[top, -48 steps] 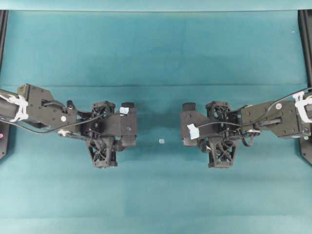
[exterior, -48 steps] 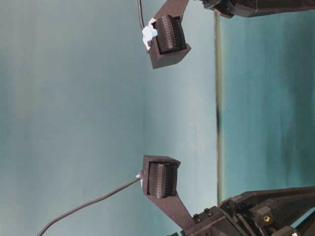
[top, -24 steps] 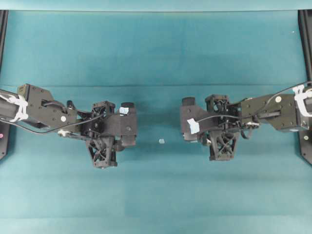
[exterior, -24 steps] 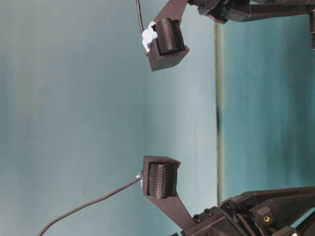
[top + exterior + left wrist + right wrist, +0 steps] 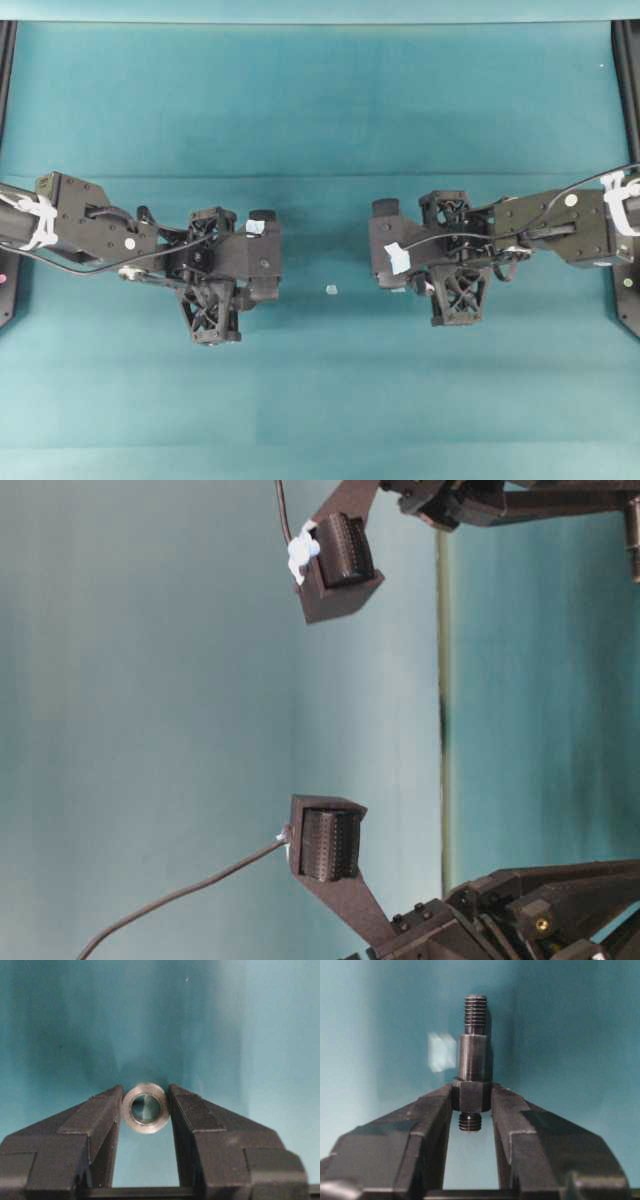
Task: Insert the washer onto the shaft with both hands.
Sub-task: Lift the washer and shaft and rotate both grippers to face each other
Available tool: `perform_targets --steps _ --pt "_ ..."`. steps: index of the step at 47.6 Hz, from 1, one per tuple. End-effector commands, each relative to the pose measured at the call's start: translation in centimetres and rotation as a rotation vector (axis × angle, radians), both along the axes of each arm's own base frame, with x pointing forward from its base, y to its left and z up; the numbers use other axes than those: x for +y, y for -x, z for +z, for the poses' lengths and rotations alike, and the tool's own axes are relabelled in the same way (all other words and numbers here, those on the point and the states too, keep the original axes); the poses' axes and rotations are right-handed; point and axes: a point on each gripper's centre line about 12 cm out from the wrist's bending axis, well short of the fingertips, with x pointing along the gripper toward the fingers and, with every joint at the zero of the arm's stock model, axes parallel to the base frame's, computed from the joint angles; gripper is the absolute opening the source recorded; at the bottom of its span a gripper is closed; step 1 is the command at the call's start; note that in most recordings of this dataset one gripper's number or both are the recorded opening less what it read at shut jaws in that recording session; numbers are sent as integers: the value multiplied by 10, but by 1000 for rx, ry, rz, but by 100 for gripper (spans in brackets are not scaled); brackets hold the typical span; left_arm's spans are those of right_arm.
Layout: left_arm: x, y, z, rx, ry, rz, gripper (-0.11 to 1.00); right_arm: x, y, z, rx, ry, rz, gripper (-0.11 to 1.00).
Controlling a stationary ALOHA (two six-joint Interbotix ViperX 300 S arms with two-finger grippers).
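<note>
1. Rolled and swung a little since the earlier overhead frame, the right gripper (image 5: pixel 470 1105) sits slightly higher at centre right; the left gripper (image 5: pixel 146 1110) is unmoved.
2. Right fingers clamp the shaft (image 5: pixel 474 1055) by its collar; left fingers pinch the washer (image 5: pixel 146 1108) edgewise.
3. Risk: misaligned axes (the bore is small) could jam or knock the washer loose near the pale square bit (image 5: pixel 331 290).

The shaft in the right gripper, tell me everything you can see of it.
The shaft is a short dark grey metal rod, stepped: a narrow threaded tip pointing away from the camera, a smooth thicker barrel, a wider collar, and a short threaded stub behind. The right gripper is shut on the collar, one finger on each side, so the rod lies across the fingertips. It touches nothing else. Only the right wrist view shows it.
</note>
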Motion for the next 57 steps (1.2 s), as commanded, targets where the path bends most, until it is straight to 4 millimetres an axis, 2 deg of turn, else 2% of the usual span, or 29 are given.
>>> perform_targets --steps 1,15,31,44,49,57 --pt "0 -4 18 -89 -1 -4 35 -1 -3 15 -81 11 8 1" --pt "3 3 48 -345 9 8 35 5 5 27 -217 15 19 1" --pt "2 7 62 -477 67 55 35 8 1 38 -359 -24 -44 0" --pt "3 4 72 -585 101 76 35 7 -8 60 -626 -76 -116 0" --pt "4 3 76 -621 109 85 35 8 -7 66 -701 -99 -138 0" --pt "10 0 93 -781 148 116 35 10 -1 67 -745 -116 -144 1"
